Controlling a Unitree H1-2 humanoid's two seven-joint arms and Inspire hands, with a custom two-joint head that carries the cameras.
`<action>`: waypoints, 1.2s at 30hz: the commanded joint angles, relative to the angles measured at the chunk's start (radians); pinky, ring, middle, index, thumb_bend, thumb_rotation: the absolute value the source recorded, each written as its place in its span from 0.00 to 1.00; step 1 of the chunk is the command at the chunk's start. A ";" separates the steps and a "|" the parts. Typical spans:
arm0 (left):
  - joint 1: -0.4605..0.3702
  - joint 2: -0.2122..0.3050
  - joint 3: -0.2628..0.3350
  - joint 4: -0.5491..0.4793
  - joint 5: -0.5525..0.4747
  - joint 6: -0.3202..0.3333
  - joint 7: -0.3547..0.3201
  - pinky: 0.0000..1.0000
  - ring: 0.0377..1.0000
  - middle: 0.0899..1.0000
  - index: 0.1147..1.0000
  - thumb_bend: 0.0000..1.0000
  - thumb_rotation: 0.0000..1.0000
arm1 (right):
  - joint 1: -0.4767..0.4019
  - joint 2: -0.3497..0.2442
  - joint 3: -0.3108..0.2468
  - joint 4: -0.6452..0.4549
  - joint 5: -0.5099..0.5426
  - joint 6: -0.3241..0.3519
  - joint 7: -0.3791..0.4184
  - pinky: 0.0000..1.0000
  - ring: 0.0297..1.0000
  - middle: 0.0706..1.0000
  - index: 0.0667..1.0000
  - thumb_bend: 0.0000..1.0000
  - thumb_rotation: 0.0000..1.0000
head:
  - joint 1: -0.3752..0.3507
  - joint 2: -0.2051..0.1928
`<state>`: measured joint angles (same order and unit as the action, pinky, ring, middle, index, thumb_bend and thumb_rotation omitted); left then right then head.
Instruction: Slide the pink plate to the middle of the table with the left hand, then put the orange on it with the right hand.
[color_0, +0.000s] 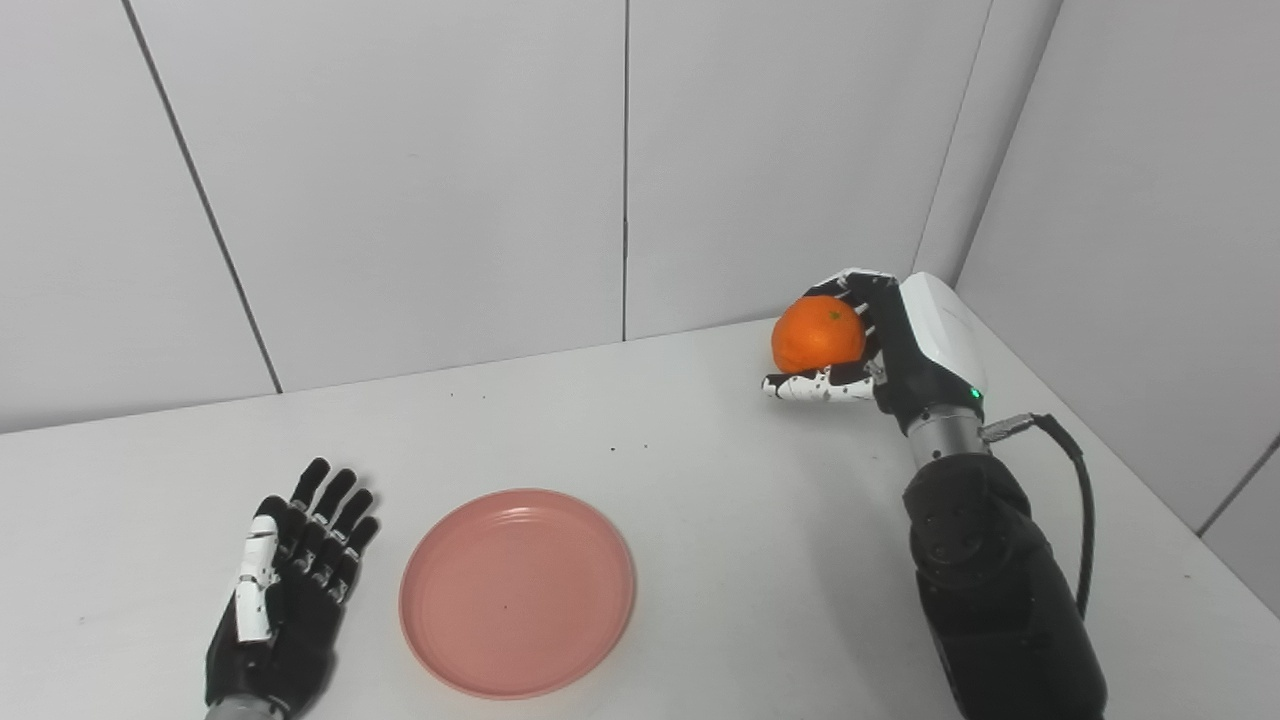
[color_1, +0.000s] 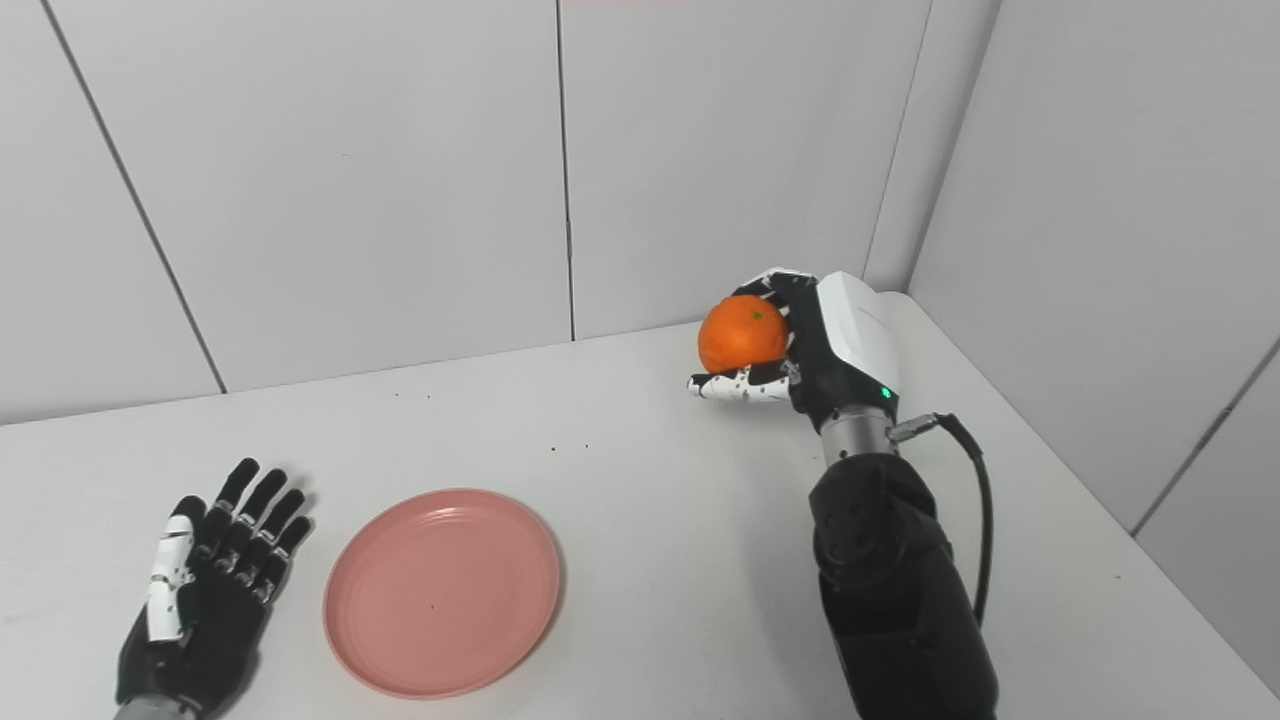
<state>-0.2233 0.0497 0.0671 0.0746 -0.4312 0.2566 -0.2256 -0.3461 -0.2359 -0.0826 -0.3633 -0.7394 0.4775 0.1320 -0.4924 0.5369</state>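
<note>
A pink plate lies flat near the front of the white table, with nothing on it. My left hand rests open just to the plate's left, fingers spread and apart from its rim. Far to the right and toward the back, my right hand is shut on the orange, its thumb under the fruit. The orange is held above the table, well away from the plate.
The white table meets grey wall panels at the back and on the right. A black cable loops off the right forearm. A few small dark specks dot the table behind the plate.
</note>
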 joint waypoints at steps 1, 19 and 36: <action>0.044 -0.014 -0.012 0.020 0.029 0.045 0.034 0.98 0.95 0.95 0.94 0.32 1.00 | -0.058 0.011 0.019 -0.051 -0.023 -0.008 0.014 0.35 0.41 0.44 0.45 0.52 0.14 | 0.027 0.006; 0.071 -0.087 -0.064 -0.030 0.134 0.026 0.089 0.95 0.94 0.93 0.91 0.38 1.00 | -0.094 0.156 0.268 0.043 -0.017 -0.075 0.001 0.33 0.40 0.44 0.45 0.52 0.13 | 0.259 0.043; 0.073 -0.156 -0.090 -0.045 0.246 -0.007 0.164 0.92 0.92 0.92 0.90 0.39 1.00 | -0.074 0.192 0.405 0.142 0.033 -0.141 -0.012 0.28 0.35 0.42 0.45 0.52 0.13 | 0.455 0.091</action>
<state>-0.1862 -0.0950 -0.0212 0.0136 -0.2068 0.2210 -0.0877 -0.4007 -0.0480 0.3231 -0.2015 -0.7129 0.3849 0.1418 -0.0538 0.6243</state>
